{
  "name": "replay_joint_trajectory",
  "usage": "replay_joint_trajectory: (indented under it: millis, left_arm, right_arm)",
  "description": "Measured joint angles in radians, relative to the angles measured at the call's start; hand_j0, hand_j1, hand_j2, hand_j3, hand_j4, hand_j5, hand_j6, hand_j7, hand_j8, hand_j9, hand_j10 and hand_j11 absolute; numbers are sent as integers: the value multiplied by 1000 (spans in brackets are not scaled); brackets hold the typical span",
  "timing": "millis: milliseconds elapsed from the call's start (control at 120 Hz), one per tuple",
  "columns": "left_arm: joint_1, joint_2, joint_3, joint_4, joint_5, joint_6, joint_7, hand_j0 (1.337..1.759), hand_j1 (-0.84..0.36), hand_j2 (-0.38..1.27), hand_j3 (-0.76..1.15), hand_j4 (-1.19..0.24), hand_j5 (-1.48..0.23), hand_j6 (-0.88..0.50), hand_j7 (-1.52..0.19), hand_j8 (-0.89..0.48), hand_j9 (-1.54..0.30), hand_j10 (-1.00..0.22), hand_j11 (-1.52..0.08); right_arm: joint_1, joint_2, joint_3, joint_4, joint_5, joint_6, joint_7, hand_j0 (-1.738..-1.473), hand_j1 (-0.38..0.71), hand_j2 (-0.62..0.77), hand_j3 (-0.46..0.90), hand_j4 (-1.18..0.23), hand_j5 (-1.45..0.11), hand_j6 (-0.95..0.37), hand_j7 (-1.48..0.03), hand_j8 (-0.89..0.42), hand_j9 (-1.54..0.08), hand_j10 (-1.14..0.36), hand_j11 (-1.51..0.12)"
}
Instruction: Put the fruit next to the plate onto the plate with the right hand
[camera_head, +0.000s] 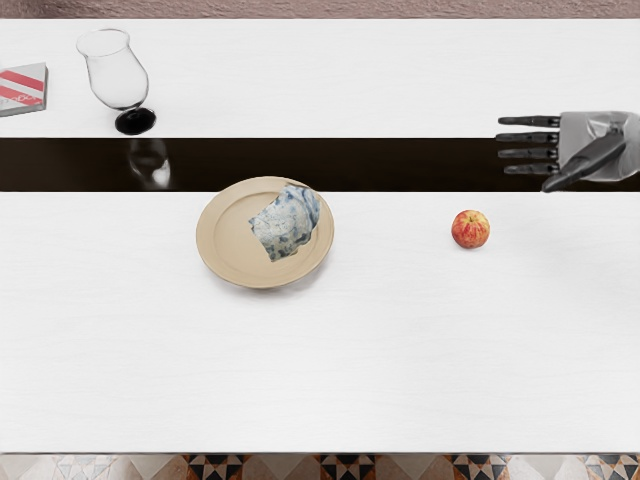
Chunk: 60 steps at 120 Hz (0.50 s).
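Presently the apple (470, 229) is seen on the surface (400, 350) (well apart from the plate (220, 250)); fingers of the right hand (575, 148) are held outstretched, grasping nothing.

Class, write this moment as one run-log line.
right hand open, apart from apple | apple on table, off plate | left hand not in view

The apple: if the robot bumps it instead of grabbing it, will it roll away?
The apple is round and lies free on the smooth table, so a sideways bump would probably roll it. Its skin looks shiny, so it may slip in a loose grasp. It looks firm, so the open right hand could likely close snugly.
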Motion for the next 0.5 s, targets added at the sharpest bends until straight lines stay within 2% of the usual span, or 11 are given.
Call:
replay_joint_trajectory:
  millis: [383,433,500]
  left_arm:
    - [6,0,-1,0,1,0,0,1658,341,1,0,-7,-9,-7,-9,-7,-9,-7,-9]
    - [6,0,-1,0,1,0,0,1658,341,1,0,-7,-9,-7,-9,-7,-9,-7,-9]
    - [4,0,0,1,1,0,0,1658,341,1,0,-7,-9,-7,-9,-7,-9,-7,-9]
  right_arm:
    - [22,8,-12,5,-61,0,0,-1658,-349,0,0,0,0,2,0,2,0,1,0]
    - [34,9,-12,32,-91,0,0,-1658,-349,0,0,0,0,2,0,2,0,1,0]
    - [73,9,-18,116,-153,0,0,-1658,-349,0,0,0,0,2,0,2,0,1,0]
